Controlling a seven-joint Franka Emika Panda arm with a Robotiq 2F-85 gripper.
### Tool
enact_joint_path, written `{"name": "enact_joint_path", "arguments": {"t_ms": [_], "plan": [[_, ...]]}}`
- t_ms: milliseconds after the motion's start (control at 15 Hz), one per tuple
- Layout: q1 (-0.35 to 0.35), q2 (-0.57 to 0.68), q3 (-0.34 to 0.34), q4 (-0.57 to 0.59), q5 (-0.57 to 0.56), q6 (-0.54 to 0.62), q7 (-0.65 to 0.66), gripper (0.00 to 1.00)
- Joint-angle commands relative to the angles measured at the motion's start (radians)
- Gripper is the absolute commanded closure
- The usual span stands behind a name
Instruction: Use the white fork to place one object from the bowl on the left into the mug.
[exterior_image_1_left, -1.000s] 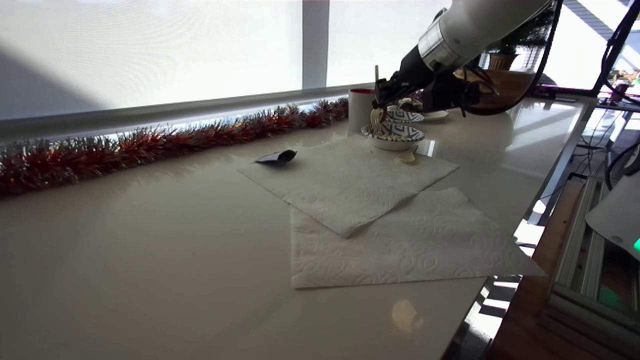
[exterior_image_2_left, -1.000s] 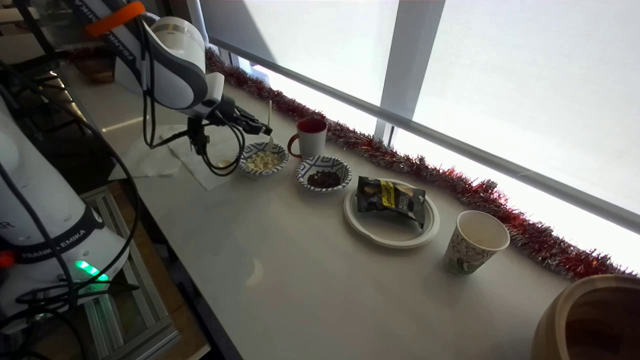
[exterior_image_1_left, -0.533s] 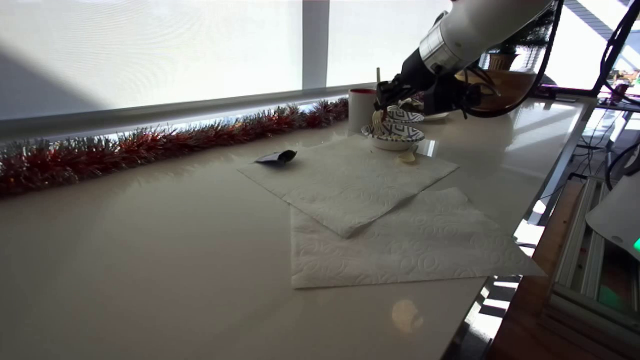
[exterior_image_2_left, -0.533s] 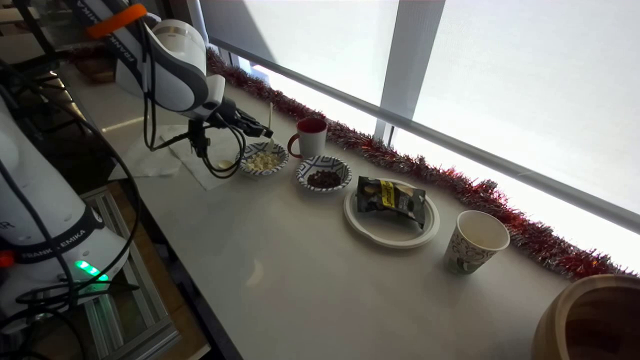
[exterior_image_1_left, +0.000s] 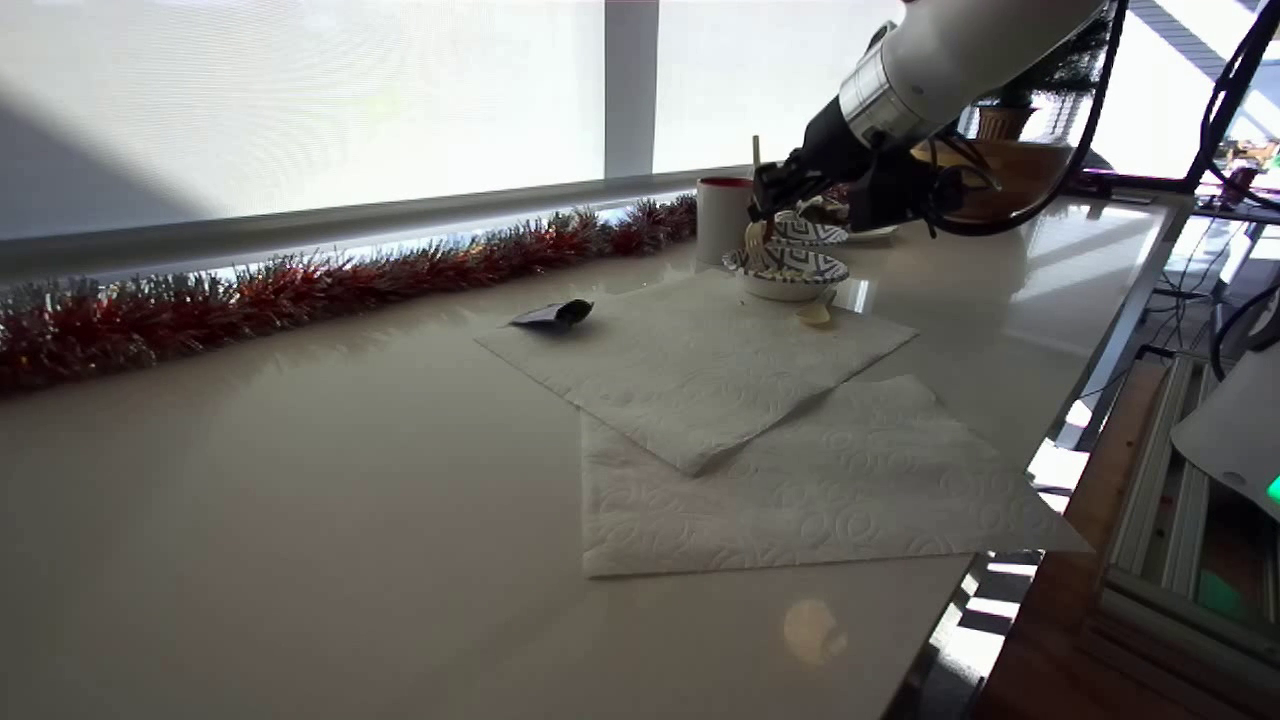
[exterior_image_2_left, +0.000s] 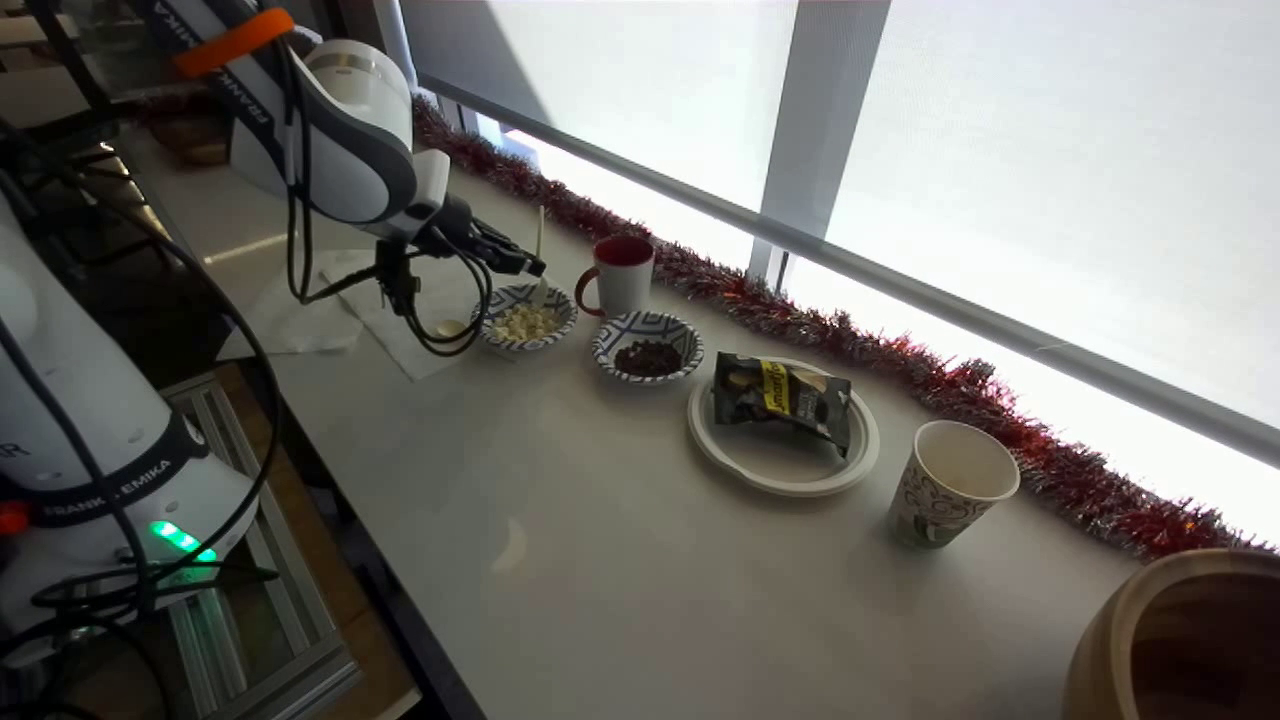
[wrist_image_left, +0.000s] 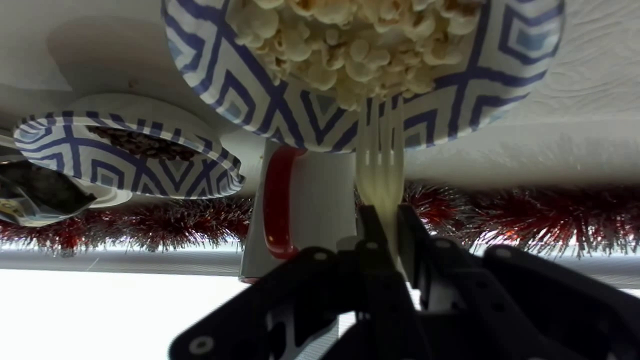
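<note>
Shiny red tinsel (exterior_image_2_left: 860, 335) runs along the back of a pale counter (exterior_image_2_left: 600, 520), under bright window blinds (exterior_image_2_left: 1050, 180). The hand (wrist_image_left: 386, 215) is closed on the white fork (wrist_image_left: 381, 186), with a black finger on each side of its neck, just above the tines. The fork stands almost upright, handle up and tines down, over the window side of the popcorn bowl (wrist_image_left: 225, 95). Its tips are right by the popcorn (wrist_image_left: 345, 55); I cannot tell if they touch it, and no piece shows stuck on them. I think the fork is thin plastic: light, a bit bendy and smooth, so it could twist or slide if pushed hard. The neck seems a good place to hold, because the tines are free to poke. Popcorn should be very light and puffy, and it may crumble or roll off, so a fat piece looks best. The bowl looks like paper and could scoot if the fork presses its side. Near the bowl stands the mug (exterior_image_2_left: 628, 285), upright and red inside. Beside them sits a bowl of dark bits (exterior_image_2_left: 645, 325), then a plate (exterior_image_2_left: 765, 460) with a black packet (exterior_image_2_left: 782, 395), then a paper cup (exterior_image_2_left: 940, 500).
</note>
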Motion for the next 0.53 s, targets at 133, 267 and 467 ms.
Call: {"name": "enact_joint_path", "arguments": {"t_ms": [133, 267, 467], "plan": [[0.001, -0.012, -0.006, -0.02, -0.055, 0.001, 0.018, 0.97], [0.004, -0.018, -0.002, -0.025, -0.038, -0.001, 0.003, 0.97], [0.002, -0.014, -0.003, -0.029, -0.038, -0.013, -0.008, 0.97]]}}
